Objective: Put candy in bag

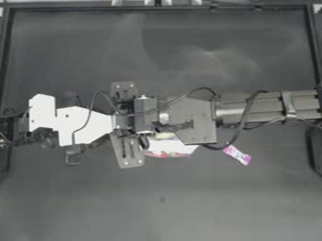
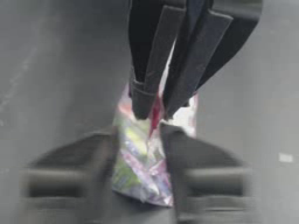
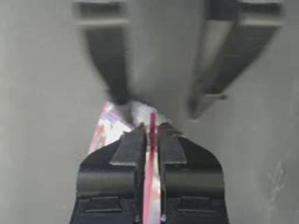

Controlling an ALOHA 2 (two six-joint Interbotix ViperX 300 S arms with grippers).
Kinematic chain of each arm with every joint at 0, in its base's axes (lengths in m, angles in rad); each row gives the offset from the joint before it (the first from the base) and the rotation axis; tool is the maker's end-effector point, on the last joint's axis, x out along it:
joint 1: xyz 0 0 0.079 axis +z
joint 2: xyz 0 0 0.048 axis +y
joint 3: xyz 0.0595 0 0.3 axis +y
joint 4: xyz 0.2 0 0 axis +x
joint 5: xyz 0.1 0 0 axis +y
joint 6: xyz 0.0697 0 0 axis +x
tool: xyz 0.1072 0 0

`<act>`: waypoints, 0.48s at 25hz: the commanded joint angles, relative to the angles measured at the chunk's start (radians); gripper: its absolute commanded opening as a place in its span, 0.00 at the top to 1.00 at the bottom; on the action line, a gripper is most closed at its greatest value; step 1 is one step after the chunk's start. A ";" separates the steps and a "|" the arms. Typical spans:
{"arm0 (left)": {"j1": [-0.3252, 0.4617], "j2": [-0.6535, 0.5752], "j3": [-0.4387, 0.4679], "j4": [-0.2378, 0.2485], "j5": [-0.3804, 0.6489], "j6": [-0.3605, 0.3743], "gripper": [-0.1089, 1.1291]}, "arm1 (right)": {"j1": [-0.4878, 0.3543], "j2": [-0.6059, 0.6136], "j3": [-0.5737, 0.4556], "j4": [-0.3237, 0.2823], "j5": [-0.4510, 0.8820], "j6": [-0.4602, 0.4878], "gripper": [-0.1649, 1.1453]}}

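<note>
The clear bag point(image 1: 168, 147) with its pink seal strip sits at the table's middle, mostly under both arms. My right gripper point(image 3: 151, 127) is shut on the pink strip at the bag's point(image 3: 111, 127) top edge; the left wrist view shows the right gripper point(image 2: 153, 113) pinching it too. My left gripper point(image 2: 138, 133) is open, its jaws standing either side of the bag point(image 2: 137, 170), and it faces the right one point(image 1: 160, 129) closely. The candy point(image 1: 236, 154), a small pink and white sweet, lies on the table to the right of the bag, away from both grippers.
The dark table point(image 1: 157, 202) is ringed by a raised frame point(image 1: 157, 8). The left arm point(image 1: 63, 122) and the right arm point(image 1: 270, 108) cross the middle, with cables looping between them.
</note>
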 commanded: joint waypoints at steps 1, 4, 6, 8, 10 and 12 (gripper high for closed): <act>-0.005 -0.009 -0.015 -0.002 -0.008 -0.002 0.48 | 0.003 -0.020 -0.032 -0.006 -0.003 -0.002 0.63; -0.009 -0.009 -0.014 -0.002 -0.006 -0.002 0.54 | 0.003 -0.020 -0.032 -0.011 -0.002 0.000 0.63; -0.011 -0.009 -0.015 -0.002 -0.006 -0.002 0.56 | 0.003 -0.020 -0.034 -0.011 -0.002 -0.002 0.63; -0.011 -0.009 -0.017 -0.002 -0.003 -0.002 0.59 | 0.003 -0.018 -0.035 -0.009 0.000 -0.002 0.63; -0.011 -0.009 -0.017 -0.002 -0.003 -0.002 0.65 | 0.003 -0.018 -0.037 -0.009 0.000 -0.002 0.63; -0.011 -0.009 -0.017 -0.002 -0.003 -0.002 0.70 | 0.005 -0.017 -0.038 -0.011 0.000 -0.002 0.63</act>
